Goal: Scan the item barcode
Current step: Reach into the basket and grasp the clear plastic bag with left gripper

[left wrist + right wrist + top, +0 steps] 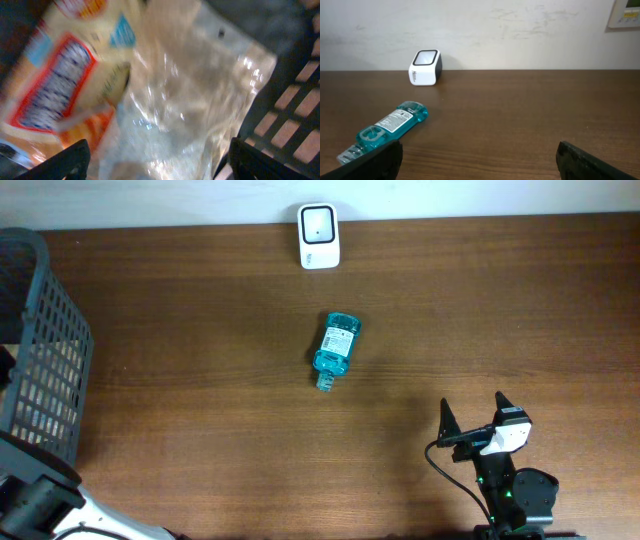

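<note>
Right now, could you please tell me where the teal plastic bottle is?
In the overhead view, the teal plastic bottle lies on its side mid-table, apart from the white box-shaped scanner at the far edge.

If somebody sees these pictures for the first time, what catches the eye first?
The blue bottle lying on its side in the middle of the table stands out first, with the small white scanner at the far edge beyond it. Next comes the dark mesh basket at the left, where the left wrist view shows a blurred orange-and-red bag.
</note>
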`<state>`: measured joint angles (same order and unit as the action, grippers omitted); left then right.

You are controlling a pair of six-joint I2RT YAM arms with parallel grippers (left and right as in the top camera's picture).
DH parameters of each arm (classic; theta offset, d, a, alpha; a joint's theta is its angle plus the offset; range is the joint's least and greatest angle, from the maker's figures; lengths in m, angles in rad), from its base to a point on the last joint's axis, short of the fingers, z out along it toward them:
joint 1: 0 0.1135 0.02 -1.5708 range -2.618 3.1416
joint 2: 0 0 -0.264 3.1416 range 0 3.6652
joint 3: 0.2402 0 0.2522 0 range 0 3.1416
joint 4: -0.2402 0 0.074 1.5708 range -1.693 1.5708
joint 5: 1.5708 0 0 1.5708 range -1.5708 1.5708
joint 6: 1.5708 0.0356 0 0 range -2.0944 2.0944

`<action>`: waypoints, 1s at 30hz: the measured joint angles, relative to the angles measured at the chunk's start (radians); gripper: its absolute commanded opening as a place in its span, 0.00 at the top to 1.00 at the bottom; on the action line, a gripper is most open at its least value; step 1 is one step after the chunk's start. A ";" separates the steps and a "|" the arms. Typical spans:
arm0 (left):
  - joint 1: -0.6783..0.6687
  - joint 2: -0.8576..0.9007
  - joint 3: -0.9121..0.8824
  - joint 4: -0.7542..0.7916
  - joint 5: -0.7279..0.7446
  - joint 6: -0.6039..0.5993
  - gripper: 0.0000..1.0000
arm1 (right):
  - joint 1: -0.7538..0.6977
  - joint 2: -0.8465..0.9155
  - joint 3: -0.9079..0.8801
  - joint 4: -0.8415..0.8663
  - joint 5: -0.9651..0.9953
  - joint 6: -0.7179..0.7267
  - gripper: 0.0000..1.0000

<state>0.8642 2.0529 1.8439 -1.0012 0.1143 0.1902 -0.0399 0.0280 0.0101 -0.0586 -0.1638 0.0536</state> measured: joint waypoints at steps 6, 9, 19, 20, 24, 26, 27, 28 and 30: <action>0.000 0.000 0.010 0.080 0.001 0.000 0.11 | 0.000 0.000 0.000 0.000 0.000 0.000 0.02; 0.000 0.005 0.010 0.086 -0.019 0.001 0.11 | 0.000 0.000 0.000 0.000 0.000 0.000 0.02; 0.004 0.130 0.007 0.041 -0.156 0.003 0.11 | 0.000 0.000 0.000 0.000 0.000 0.000 0.02; 0.006 0.130 0.007 0.040 -0.118 0.017 0.13 | 0.000 0.000 0.000 0.000 0.000 0.000 0.02; 0.007 0.130 0.007 0.039 -0.012 0.051 0.33 | 0.000 0.000 0.000 0.000 0.000 0.000 0.02; 0.005 0.130 0.007 0.035 0.032 0.073 0.42 | 0.000 0.000 0.000 0.000 0.000 0.000 0.02; 0.005 0.130 0.007 0.033 0.051 0.079 0.46 | 0.000 0.000 0.000 0.000 0.000 0.000 0.02; 0.005 0.131 0.007 0.029 0.065 0.084 0.51 | 0.000 0.000 0.000 0.000 0.000 0.000 0.02; 0.005 0.131 0.007 0.022 0.079 0.084 0.53 | 0.000 0.000 0.000 0.000 0.000 0.000 0.02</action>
<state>0.8688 2.1838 1.8511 -0.9791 0.1932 0.2737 -0.0399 0.0280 0.0101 -0.0586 -0.1638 0.0536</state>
